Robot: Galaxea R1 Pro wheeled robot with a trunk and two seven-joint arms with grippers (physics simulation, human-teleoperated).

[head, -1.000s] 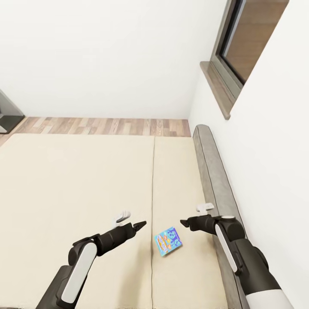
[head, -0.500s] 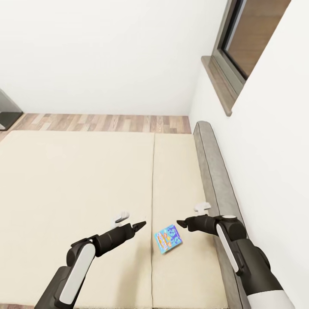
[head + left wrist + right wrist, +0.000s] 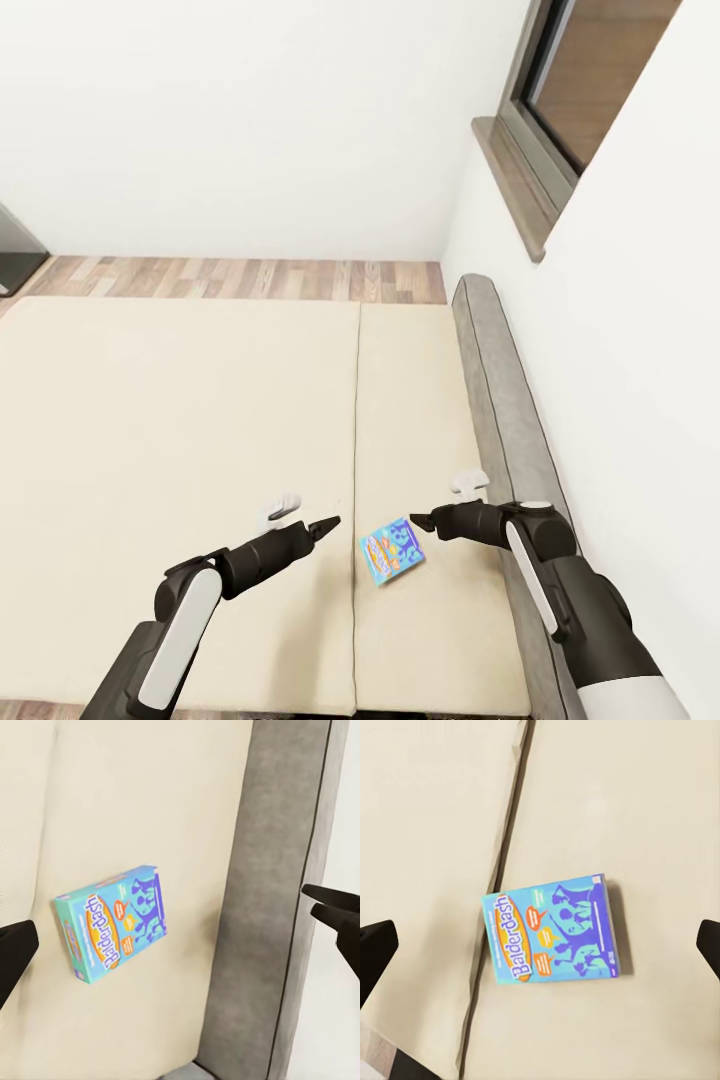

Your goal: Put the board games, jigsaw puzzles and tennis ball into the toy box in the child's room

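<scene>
**Inspector:** State the position of the game (image 3: pixel 392 551).

**Assistant:** A small blue flat box titled "Balderdash" lies flat on the bed (image 3: pixel 180 400), on the beige mattress, just to the headboard side of the seam (image 3: pixel 357 420) that divides the mattress into two parts. It sits slightly askew to that seam. Nothing touches it.

**Inspector:** And the headboard (image 3: pixel 500 400)?

**Assistant:** Low, grey, running along the white wall under a dark-framed window (image 3: pixel 580 90). The game lies near it but apart from it, with bare mattress between.

**Inspector:** Left gripper (image 3: pixel 330 522)?

**Assistant:** It hovers over the mattress on the far side of the seam from the game, pointing toward it. In the head view its fingers come to a single dark tip, yet the left wrist view shows fingers standing at opposite edges of the frame, with the game (image 3: pixel 112 921) between them and farther off. Released, empty.

**Inspector:** Right gripper (image 3: pixel 420 520)?

**Assistant:** It hangs just beside the game's upper corner on the headboard side, not touching it. The right wrist view shows dark fingertips (image 3: pixel 375 949) spread to both edges, the game (image 3: pixel 553 930) lying below and between them. Released, holding nothing.

**Inspector:** Surroundings?

**Assistant:** Wood-plank floor (image 3: pixel 240 280) beyond the bed, white walls.
</scene>
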